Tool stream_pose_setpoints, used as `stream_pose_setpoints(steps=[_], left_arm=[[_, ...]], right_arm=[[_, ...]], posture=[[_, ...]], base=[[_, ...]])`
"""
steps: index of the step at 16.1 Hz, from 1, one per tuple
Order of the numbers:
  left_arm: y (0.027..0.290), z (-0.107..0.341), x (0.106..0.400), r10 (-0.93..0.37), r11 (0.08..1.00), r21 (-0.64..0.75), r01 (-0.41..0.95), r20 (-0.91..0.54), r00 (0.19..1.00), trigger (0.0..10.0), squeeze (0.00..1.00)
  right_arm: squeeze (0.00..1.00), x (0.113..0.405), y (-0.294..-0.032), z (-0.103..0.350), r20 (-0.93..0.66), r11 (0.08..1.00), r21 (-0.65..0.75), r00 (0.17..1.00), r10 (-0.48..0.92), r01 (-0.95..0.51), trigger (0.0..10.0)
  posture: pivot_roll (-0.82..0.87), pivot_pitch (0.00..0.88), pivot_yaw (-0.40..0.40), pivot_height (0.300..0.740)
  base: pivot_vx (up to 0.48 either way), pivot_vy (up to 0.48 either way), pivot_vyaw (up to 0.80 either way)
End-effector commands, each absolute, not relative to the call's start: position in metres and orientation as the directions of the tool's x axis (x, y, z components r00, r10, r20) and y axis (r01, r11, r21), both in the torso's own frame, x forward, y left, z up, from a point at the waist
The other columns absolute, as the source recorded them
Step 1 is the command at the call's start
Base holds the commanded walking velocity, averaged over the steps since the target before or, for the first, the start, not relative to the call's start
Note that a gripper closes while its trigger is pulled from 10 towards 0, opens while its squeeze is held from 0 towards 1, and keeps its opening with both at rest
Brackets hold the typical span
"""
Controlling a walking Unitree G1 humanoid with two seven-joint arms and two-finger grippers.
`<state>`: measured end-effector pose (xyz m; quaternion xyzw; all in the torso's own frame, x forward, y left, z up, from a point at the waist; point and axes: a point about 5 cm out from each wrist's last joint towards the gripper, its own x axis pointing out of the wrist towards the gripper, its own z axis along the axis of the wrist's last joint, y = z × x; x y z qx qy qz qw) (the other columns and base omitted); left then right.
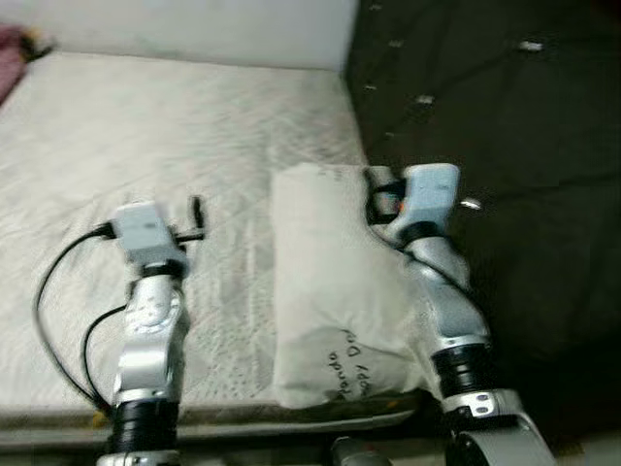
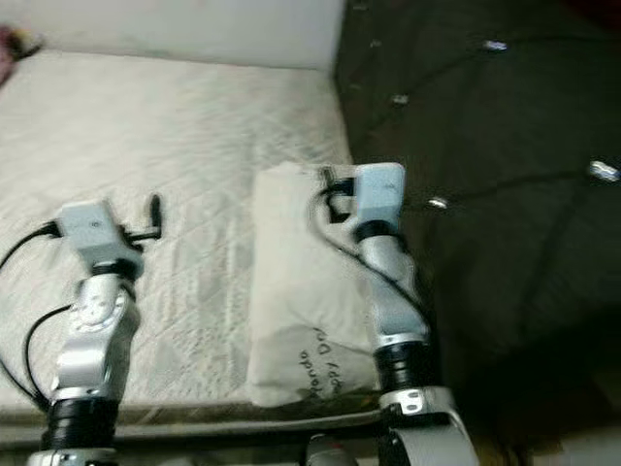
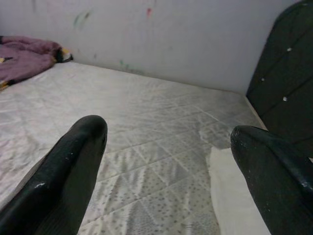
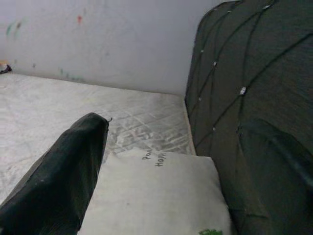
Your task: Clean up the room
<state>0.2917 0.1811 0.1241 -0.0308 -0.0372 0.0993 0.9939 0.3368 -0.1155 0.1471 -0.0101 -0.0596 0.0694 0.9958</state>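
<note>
Crumpled purple blanket (image 3: 24, 58) at the far left corner of the quilted white mattress (image 1: 146, 146). Left gripper (image 3: 168, 171) over bare mattress, jaws released. White printed rectangular pillow (image 1: 330, 291) against the dark tufted headboard (image 1: 505, 146); right gripper (image 4: 171, 171) over it, jaws released, likely placing it.

Both hands (image 3: 166, 161) (image 4: 171, 161) forward, fingers apart
</note>
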Motion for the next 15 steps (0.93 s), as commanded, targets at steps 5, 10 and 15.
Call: stream_pose_setpoints(steps=[5,10,15], left_arm=[[0.175,0.124,0.293,0.178,0.982,-0.077,-0.173,0.066,0.982,10.0,0.00],[0.176,0.125,0.295,0.181,0.981,-0.076,-0.176,0.069,0.981,10.0,0.00],[0.176,0.125,0.296,0.179,0.982,-0.077,-0.174,0.065,0.982,10.0,0.00]], right_arm=[[0.00,0.339,-0.120,0.151,0.125,0.990,-0.040,0.983,0.136,-0.132,10.0],[0.00,0.340,-0.113,0.151,0.129,0.986,-0.033,0.978,0.165,-0.162,10.0],[0.00,0.338,-0.111,0.149,0.127,0.983,-0.049,0.975,0.184,-0.179,10.0]], posture=[[-0.06,0.000,-0.039,0.740],[-0.06,0.000,-0.039,0.740],[-0.06,0.000,-0.035,0.740]], base=[[0.000,0.154,-0.16],[0.000,0.282,0.00],[0.000,0.269,0.20]])
